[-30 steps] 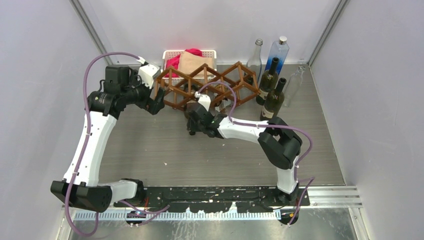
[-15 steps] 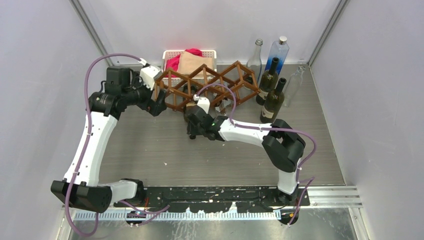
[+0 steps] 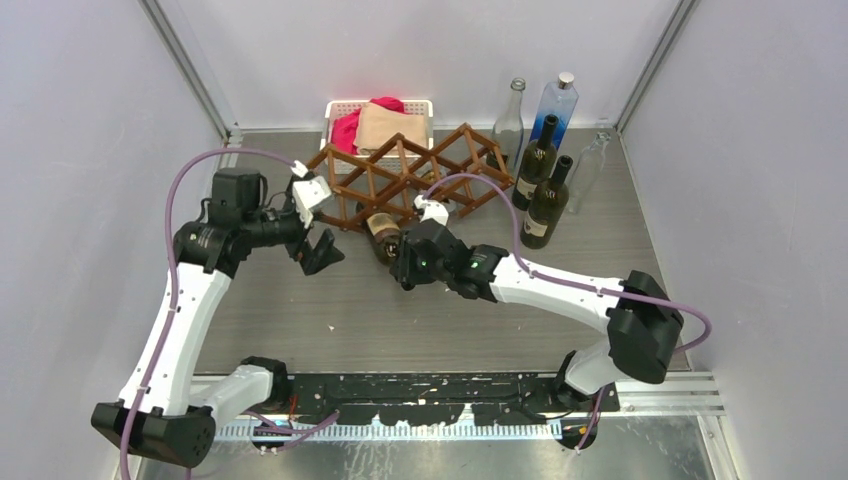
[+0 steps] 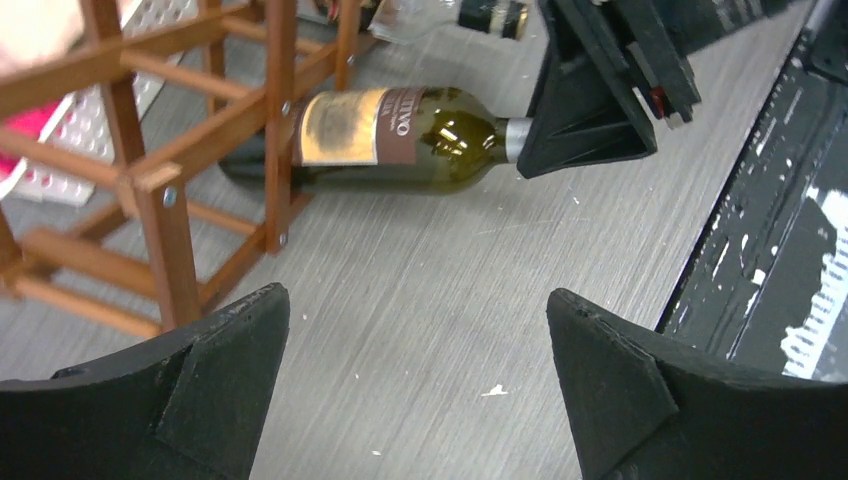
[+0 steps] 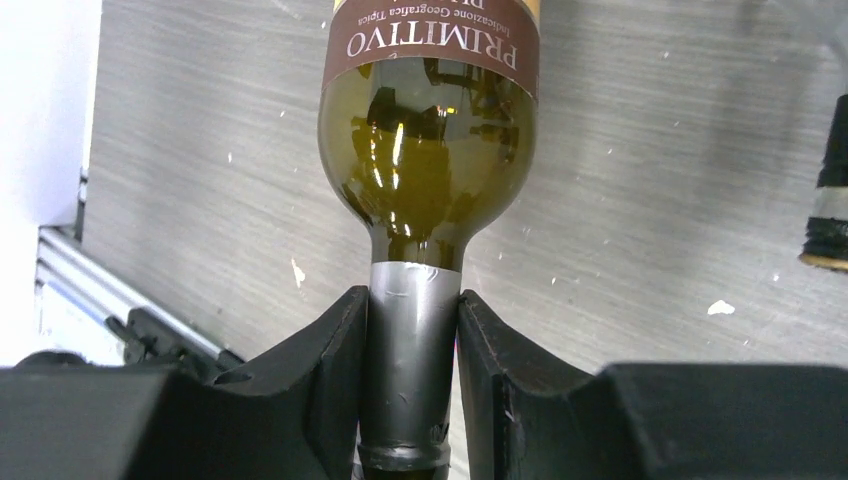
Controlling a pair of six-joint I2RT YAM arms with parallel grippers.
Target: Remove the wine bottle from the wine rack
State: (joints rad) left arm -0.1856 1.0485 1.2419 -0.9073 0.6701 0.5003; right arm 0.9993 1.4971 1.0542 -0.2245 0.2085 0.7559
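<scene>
The wine bottle (image 5: 430, 130) is held tilted, its neck up off the bench (image 3: 330, 300), base inside a low front cell of the wine rack (image 3: 400, 175), neck pointing away from the rack. The right end effector (image 5: 412, 330) is closed tight on the foil neck; the left end effector (image 4: 415, 300), near the rack's left end, is wide open and holds nothing.

The wine bottle (image 5: 430, 170), just ahead of the right gripper (image 5: 410, 305) that clasps its neck, carries a brown label (image 5: 432, 45) with "PRIMITIVO" in pale capitals, upside down in the right wrist view. Farther from the fingers, a smaller line seems to read "INDICAZIONE GEOGRAFICA TIPICA". Ahead of the left gripper (image 4: 415, 300), the same label shows only "TIVO". Labels on the other bottles (image 3: 548, 195) are too small to read.
</scene>
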